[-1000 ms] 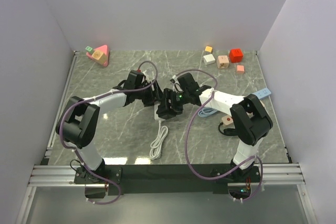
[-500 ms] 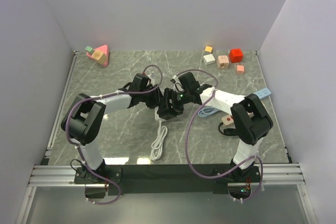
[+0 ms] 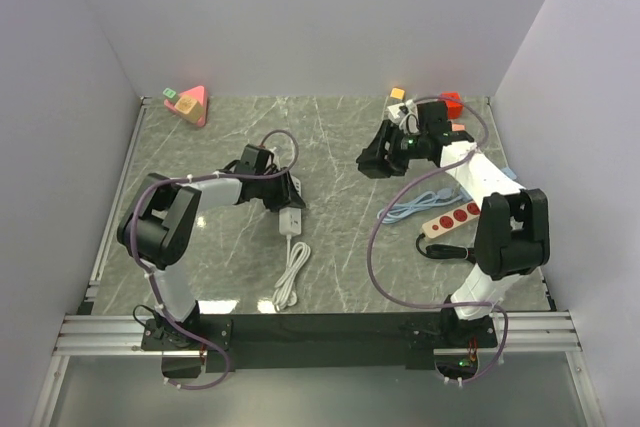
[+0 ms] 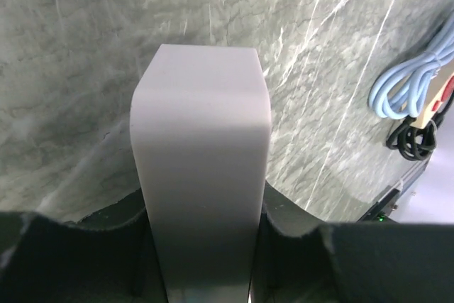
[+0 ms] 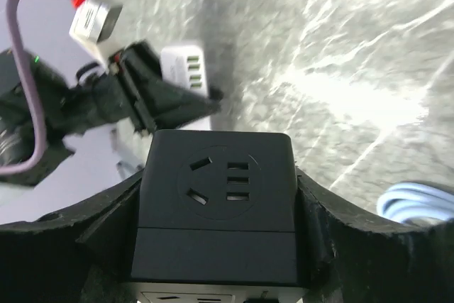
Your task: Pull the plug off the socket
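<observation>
My left gripper point(image 3: 287, 199) is shut on the white socket strip, whose white block point(image 4: 202, 168) fills the space between the jaws in the left wrist view. Its white cable point(image 3: 290, 275) lies coiled on the table toward the near edge. My right gripper point(image 3: 377, 159) is shut on the black plug cube point(image 5: 218, 200) and holds it at the back right, well apart from the socket strip. The cube's empty outlet face shows in the right wrist view. The socket strip and the left gripper point(image 5: 152, 101) also show there, farther off.
A red-buttoned power strip point(image 3: 452, 219) with a light blue cable point(image 3: 408, 209) and a black cord point(image 3: 440, 250) lies at the right. Coloured blocks point(image 3: 425, 115) sit at the back right, a pink triangular toy point(image 3: 190, 104) at the back left.
The black plug cube and the white socket strip were together at the table's middle; now they are apart. My right gripper carried the cube back and right. My left gripper stayed with the socket strip, shifting slightly left.
</observation>
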Controlling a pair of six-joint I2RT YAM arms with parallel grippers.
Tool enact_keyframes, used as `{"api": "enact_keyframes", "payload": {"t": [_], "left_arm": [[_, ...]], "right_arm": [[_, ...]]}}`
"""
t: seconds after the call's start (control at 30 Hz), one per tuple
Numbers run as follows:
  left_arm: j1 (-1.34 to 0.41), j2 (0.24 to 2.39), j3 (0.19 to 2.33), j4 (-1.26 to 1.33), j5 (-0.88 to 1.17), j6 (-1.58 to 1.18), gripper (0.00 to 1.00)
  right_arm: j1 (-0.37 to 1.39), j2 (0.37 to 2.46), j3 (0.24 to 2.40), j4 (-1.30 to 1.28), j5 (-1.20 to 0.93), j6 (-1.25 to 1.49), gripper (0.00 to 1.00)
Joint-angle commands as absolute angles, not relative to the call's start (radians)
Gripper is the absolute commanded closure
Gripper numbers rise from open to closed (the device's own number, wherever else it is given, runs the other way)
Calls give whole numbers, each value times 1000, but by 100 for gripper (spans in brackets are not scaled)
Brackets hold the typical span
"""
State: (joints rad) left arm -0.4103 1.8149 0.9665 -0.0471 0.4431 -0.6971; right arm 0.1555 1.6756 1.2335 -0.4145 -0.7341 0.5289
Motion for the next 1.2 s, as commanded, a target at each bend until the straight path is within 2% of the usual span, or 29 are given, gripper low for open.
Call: {"api": "enact_keyframes", "payload": {"t": [0.0,0.17,0.23,0.33,0.37,0.4,0.43,0.47,0.5,0.53,0.7,0.73,0.77,0.83,0.97,1.0,1.03,1.17], "left_arm": [[-423,1827,1005,-121,440,-640,99],[-423,1799,1066,-124,475,-664,99],[-423,1793,1090,-120,495,-672,99],[-423,1789,1120,-106,526,-686,99],[-423,1792,1124,-101,535,-693,99],[-423,1795,1129,-95,544,-698,99],[-425,1801,1137,-88,558,-701,99],[-425,1816,1138,-77,567,-706,99],[-425,1822,1141,-68,578,-710,99],[-425,1830,1140,-57,587,-716,99],[-439,1878,1141,28,666,-755,98],[-440,1884,1138,38,667,-758,86],[-440,1887,1132,49,669,-768,80],[-440,1891,1118,70,678,-775,76],[-440,1897,1104,94,681,-787,77],[-440,1901,1104,98,687,-791,80],[-440,1902,1106,107,696,-796,83],[-442,1905,1112,127,709,-825,84]], "right_arm": [[151,1651,1298,-537,-586,511,100],[26,1641,1204,-620,-199,715,100],[-58,1611,1119,-632,-121,807,100],[-124,1546,1028,-632,-32,851,84],[-135,1527,1014,-635,-6,857,65],[-143,1494,990,-629,-2,857,55],[-156,1487,985,-629,-2,845,40],[-161,1485,989,-644,-2,841,32],[-164,1489,999,-659,-5,832,19],[-166,1488,1021,-695,-6,810,16],[-169,1402,1094,-794,67,775,11],[-169,1387,1103,-822,83,772,10],[-167,1373,1111,-834,83,769,9],[-154,1326,1126,-844,69,756,9],[-17,1238,1132,-808,60,724,7],[76,1209,1135,-801,54,716,7],[118,1192,1121,-722,25,698,7],[300,1213,1114,-609,-123,649,7]]}}
